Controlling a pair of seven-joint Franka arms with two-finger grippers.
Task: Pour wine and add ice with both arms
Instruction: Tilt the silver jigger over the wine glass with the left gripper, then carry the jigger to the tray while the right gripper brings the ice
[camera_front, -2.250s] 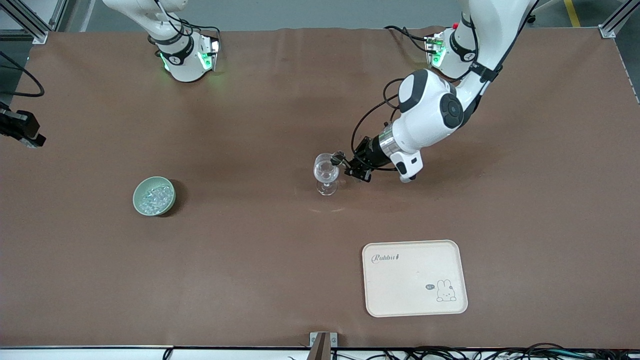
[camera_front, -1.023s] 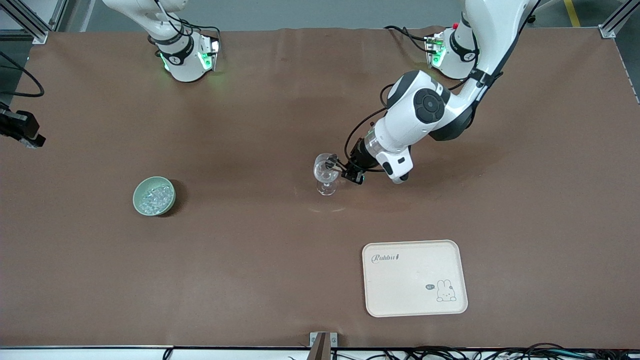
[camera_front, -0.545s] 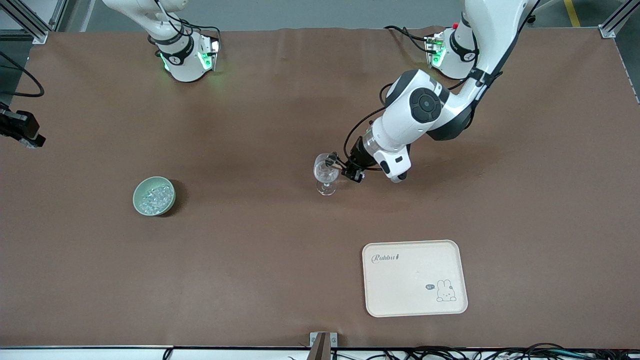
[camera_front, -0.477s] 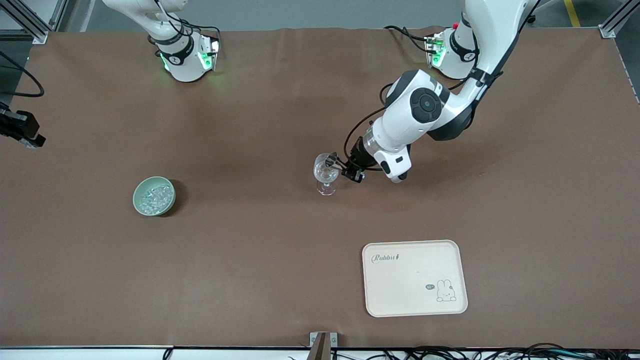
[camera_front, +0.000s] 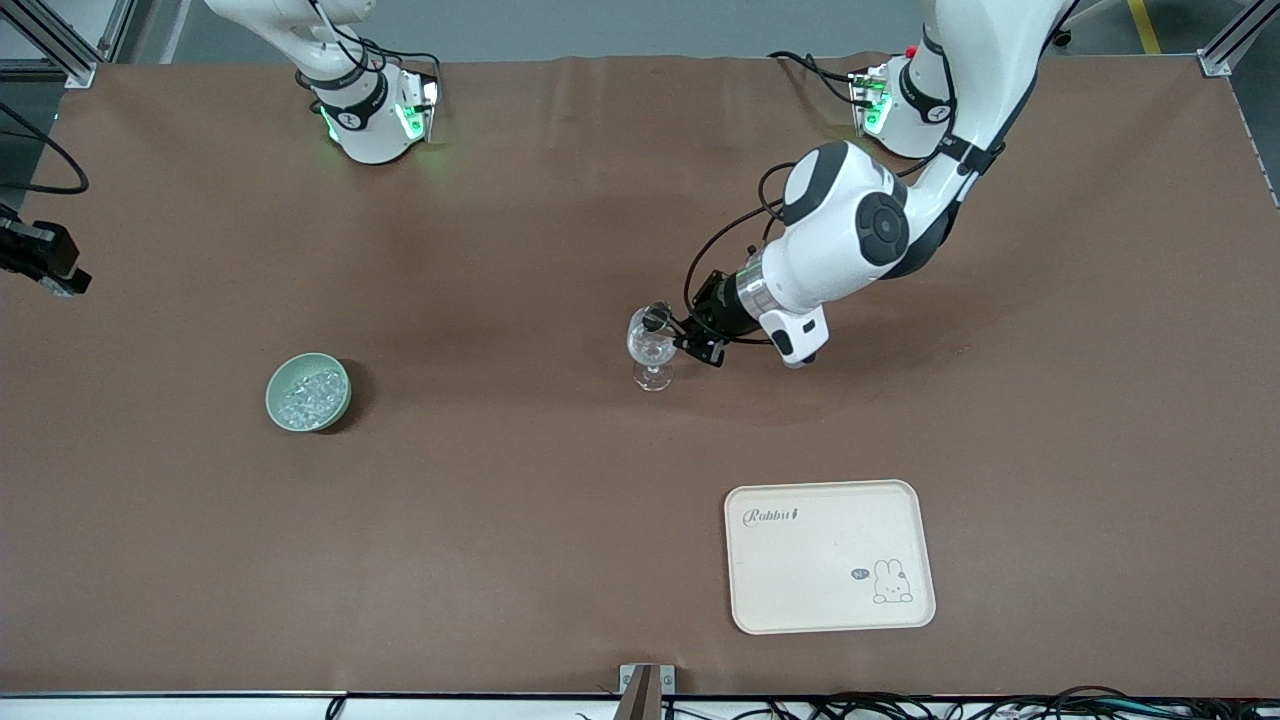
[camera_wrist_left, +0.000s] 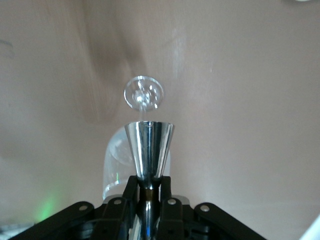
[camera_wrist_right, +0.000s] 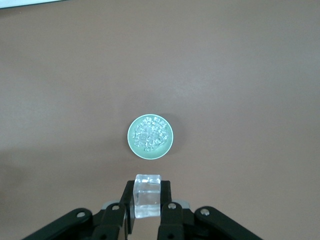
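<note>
Front view, nearest edge: a cream tray (camera_front: 830, 600) lies flat close to the tabletop (camera_front: 500, 550) edge, toward the left arm's end, with bare brown surface all around it.
Open room: a wide bare stretch separates the tray from the bowl and from the glass.
Bowl: a green bowl (camera_front: 272, 395) sits toward the right arm's end, well apart from everything else, about as far from the camera as the glass.
Ice: clear chunks (camera_front: 310, 395) fill the bowl.
Glass: a stemmed glass (camera_front: 652, 350) stands upright near the middle of the tabletop, farther from the camera than the tray.
Left gripper (camera_front: 668, 322): at the glass's rim, jaws pinching the narrow waist of a steel measuring cup (camera_wrist_left: 149, 145) that is tipped over the glass's bowl.
Right gripper (camera_wrist_right: 147, 192): high over the bowl, partly cut off at the front view's left edge, jaws clamped on an ice cube (camera_wrist_right: 147, 200).
Arm bases: both stand along the farthest edge.
</note>
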